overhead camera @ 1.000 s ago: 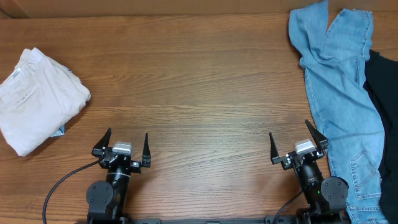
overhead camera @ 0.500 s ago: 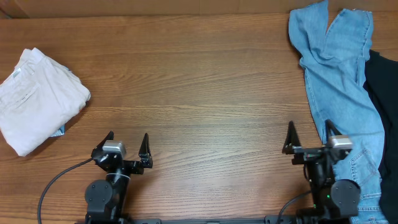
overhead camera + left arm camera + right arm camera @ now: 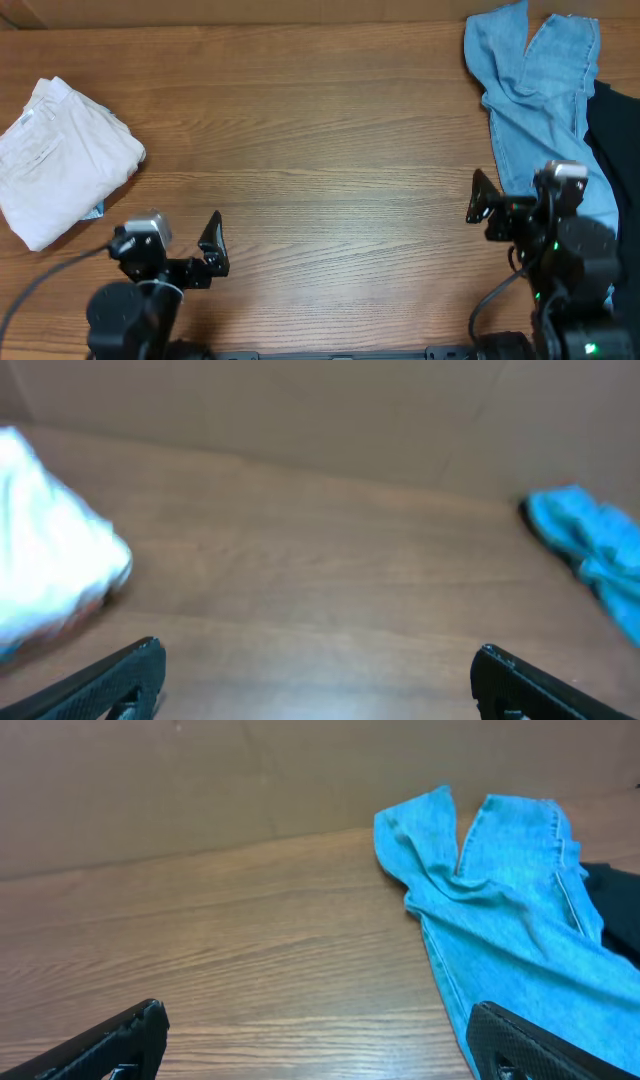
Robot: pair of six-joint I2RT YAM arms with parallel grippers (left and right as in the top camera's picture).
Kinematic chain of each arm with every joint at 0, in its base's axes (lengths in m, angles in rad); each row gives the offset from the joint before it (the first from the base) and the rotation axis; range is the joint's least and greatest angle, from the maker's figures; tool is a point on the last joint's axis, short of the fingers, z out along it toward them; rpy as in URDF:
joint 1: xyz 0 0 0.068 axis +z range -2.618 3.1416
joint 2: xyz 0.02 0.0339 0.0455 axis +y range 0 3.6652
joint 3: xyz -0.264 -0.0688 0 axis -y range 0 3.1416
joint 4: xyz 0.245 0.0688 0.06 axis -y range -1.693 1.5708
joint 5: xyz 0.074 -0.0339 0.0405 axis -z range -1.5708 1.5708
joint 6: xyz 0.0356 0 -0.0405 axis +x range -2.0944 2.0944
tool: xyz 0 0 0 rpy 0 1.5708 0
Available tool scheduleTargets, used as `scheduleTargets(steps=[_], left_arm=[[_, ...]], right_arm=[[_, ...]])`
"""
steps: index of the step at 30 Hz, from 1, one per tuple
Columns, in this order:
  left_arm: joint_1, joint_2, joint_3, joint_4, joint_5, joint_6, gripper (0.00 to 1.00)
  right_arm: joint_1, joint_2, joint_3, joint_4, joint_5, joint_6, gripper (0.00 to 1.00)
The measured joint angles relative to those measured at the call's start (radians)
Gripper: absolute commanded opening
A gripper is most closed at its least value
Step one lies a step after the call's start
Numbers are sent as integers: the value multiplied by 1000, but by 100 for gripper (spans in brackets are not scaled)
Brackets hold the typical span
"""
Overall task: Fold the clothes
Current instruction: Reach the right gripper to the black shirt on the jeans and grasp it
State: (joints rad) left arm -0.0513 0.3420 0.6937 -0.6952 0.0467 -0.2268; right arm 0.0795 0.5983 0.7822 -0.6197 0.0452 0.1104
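Observation:
A pair of light blue jeans (image 3: pixel 540 110) lies spread and crumpled at the table's right side, from the far edge toward the front. It also shows in the right wrist view (image 3: pixel 510 920) and small in the left wrist view (image 3: pixel 590 550). A folded white garment (image 3: pixel 60 160) lies at the far left, blurred in the left wrist view (image 3: pixel 50 560). My left gripper (image 3: pixel 180 240) is open and empty above the front left of the table (image 3: pixel 315 660). My right gripper (image 3: pixel 515 195) is open and empty just left of the jeans (image 3: pixel 315 1020).
A black garment (image 3: pixel 615 150) lies at the right edge, partly under the jeans, and shows in the right wrist view (image 3: pixel 615 885). A bit of blue cloth (image 3: pixel 95 211) peeks from under the white garment. The wooden table (image 3: pixel 320 140) has a cardboard wall behind it.
Both arms have lifted off their rest poses. The left gripper swung left, the right gripper swung right and forward to the jeans' edge. The clothes have not moved.

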Motion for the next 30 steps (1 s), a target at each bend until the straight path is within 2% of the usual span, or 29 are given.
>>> scheduleTargets(steps=[6, 11, 13, 22, 26, 30], left_arm=[[0, 204, 235, -164, -18, 19, 100], [0, 254, 307, -182, -18, 20, 100], [0, 254, 309, -182, -18, 20, 100], [0, 254, 309, -178, -21, 20, 100], [0, 254, 309, -156, -21, 20, 100], [0, 254, 309, -146, -21, 20, 100]], right_arm=[[0, 79, 76, -6, 16, 21, 100], [-84, 192, 86, -86, 126, 134, 100], [-168, 247, 92, -132, 151, 165, 100], [-733, 444, 158, -320, 206, 301, 100], [-880, 514, 159, -343, 226, 363, 100], [-939, 599, 159, -376, 249, 394, 97]])
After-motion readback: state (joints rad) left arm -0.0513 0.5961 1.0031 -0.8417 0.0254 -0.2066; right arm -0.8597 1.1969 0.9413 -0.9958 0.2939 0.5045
